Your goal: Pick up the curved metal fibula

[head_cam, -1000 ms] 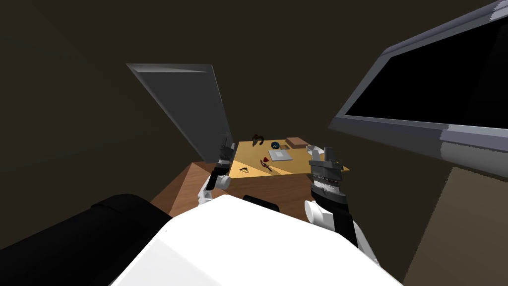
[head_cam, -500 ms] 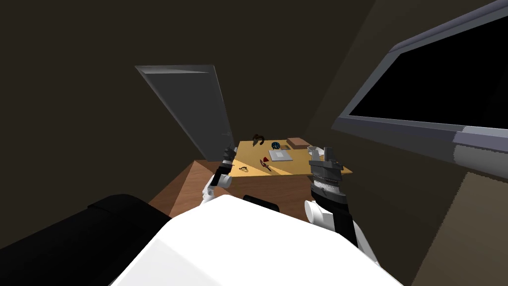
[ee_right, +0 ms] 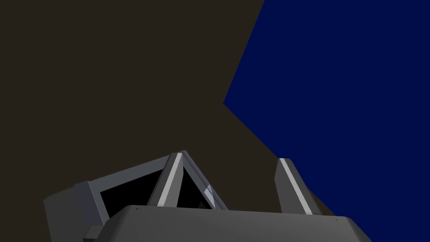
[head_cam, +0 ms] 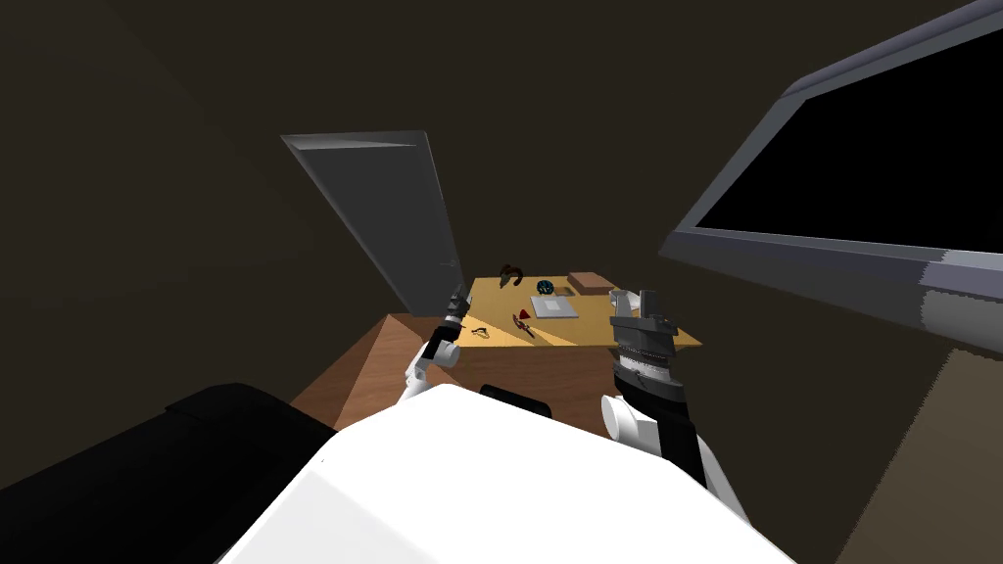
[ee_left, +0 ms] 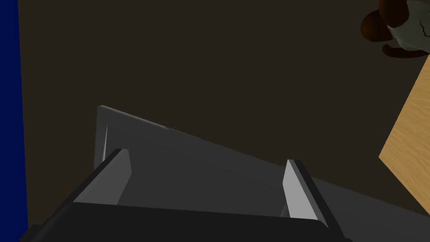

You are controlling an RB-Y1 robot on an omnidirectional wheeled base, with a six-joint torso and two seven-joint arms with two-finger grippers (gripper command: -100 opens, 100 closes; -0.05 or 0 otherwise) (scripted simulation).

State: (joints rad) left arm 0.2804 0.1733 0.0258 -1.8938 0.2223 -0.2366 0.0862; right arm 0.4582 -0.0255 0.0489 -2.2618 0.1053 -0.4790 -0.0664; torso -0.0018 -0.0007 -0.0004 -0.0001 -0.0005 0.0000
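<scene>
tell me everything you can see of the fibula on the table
The fibula shows as a small, thin, curved loop, dark grey, too small for detail. It lies flat on the light wood table near its front left corner, touching only the tabletop, clear of the red item beside it. The open left hand hovers close by, not on it.

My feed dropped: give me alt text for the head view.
Left end effector hovers at the table's left edge, near the fibula. Right end effector is raised at the right edge; a grey door stands behind on the left.
</scene>
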